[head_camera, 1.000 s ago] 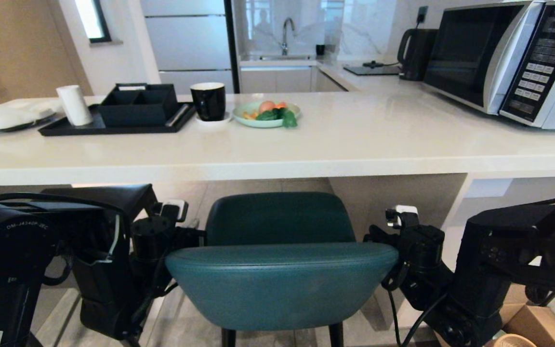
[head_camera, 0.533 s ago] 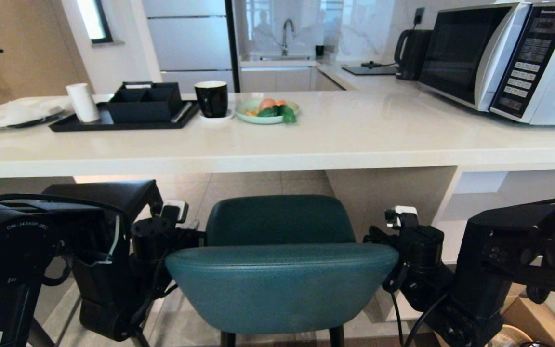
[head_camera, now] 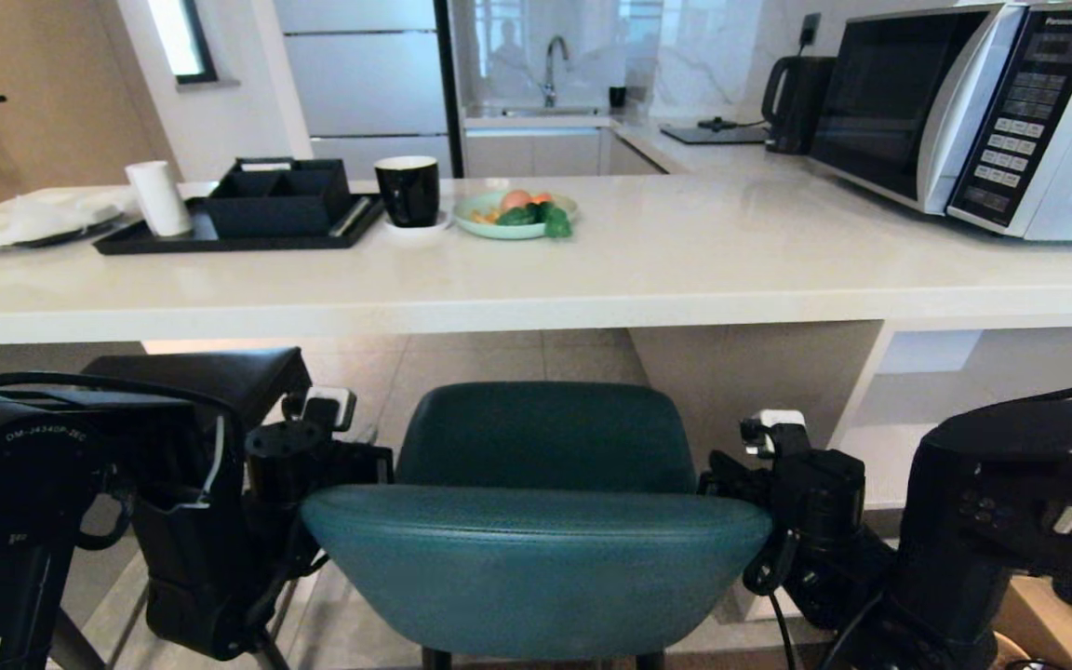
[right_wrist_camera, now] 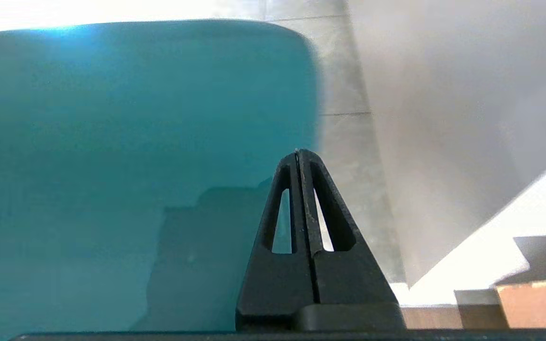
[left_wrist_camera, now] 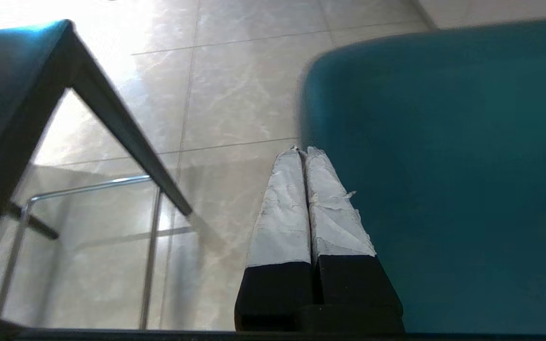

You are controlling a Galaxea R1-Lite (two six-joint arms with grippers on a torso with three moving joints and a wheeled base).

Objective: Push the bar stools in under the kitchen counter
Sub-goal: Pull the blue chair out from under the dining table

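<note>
1. Our teal curved-back leather stool (head_camera: 536, 521) sits bottom centre, below the glossy white stone counter (head_camera: 648, 270).
2. Our left gripper (left_wrist_camera: 301, 154) and right gripper (right_wrist_camera: 298, 154), both clenched and empty, flank its backrest.
3. Pale tiled floor (left_wrist_camera: 235, 94) lies beneath.

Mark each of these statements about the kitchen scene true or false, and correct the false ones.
1. Both claws are shut. True: the left claw and the right claw have their fingers pressed together.
2. The teal stool stands between the two arms. True.
3. The mug on the counter is white. False: it is black.
4. The microwave sits at the counter's left end. False: it is at the right end.
5. The right claw grips the stool's back. False: it is shut on nothing, beside the stool.
</note>
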